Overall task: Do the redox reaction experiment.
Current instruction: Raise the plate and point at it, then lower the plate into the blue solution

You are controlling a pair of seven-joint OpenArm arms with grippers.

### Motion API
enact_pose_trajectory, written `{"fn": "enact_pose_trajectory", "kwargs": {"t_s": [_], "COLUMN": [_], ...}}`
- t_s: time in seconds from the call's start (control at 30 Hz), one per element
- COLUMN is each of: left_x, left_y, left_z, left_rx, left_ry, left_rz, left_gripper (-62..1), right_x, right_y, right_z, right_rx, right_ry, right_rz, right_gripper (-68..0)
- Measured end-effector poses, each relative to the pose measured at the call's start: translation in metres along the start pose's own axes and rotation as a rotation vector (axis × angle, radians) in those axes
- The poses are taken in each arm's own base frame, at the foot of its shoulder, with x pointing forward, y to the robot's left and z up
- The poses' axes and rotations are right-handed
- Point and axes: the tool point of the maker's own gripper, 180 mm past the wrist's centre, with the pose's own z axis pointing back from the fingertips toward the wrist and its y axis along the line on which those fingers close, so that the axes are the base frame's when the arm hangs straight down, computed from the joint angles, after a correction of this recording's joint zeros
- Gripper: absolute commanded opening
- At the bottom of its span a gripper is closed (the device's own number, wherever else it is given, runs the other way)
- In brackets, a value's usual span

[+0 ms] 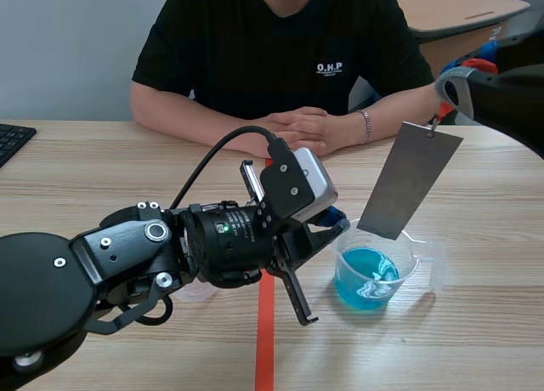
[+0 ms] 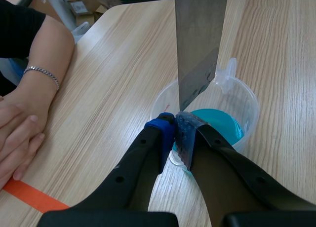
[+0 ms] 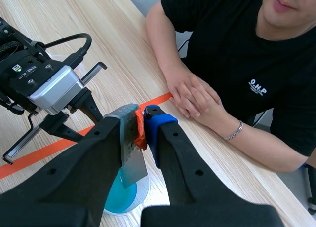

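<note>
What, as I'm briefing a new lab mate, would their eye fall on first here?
The flat grey metal strip, hanging tilted from the right hand with its lower end over the clear plastic beaker of blue liquid. The left hand pinches the beaker's near rim, and a person in black sits across the table, hands clasped.

Across the counter (image 1: 85,178) we see a person (image 1: 280,51) in a black T-shirt with small white lettering on the chest. Their forearms rest on the wood, and one wrist wears a silvery bracelet (image 1: 365,126). A black keyboard (image 1: 12,141) lies at the counter's left edge. Behind the person stands another wooden desk (image 1: 455,8).
</note>
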Motion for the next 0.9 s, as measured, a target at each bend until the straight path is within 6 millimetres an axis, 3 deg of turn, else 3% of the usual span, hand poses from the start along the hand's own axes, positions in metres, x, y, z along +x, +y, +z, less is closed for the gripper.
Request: {"fn": "enact_pose_trajectory", "kwargs": {"t_s": [0.6,0.73,0.9], "left_x": [-0.002,-0.012,-0.024], "left_y": [0.001,0.002,-0.001], "left_z": [0.002,0.019,0.056], "left_rx": [-0.001,-0.005,-0.013], "left_ry": [0.004,0.033,0.065], "left_rz": [-0.002,-0.02,-0.004], "left_gripper": [-56.3,-56.3,-56.3], "right_x": [0.0,0.0,0.0], "right_y": [0.0,0.0,0.0], "right_z": [0.0,0.0,0.0], "right_rx": [0.0,0.0,0.0], "right_ry": [0.0,0.0,0.0], "right_rz": [0.0,0.0,0.0], "right_gripper": [-65.8,-65.8,-65.8]}}
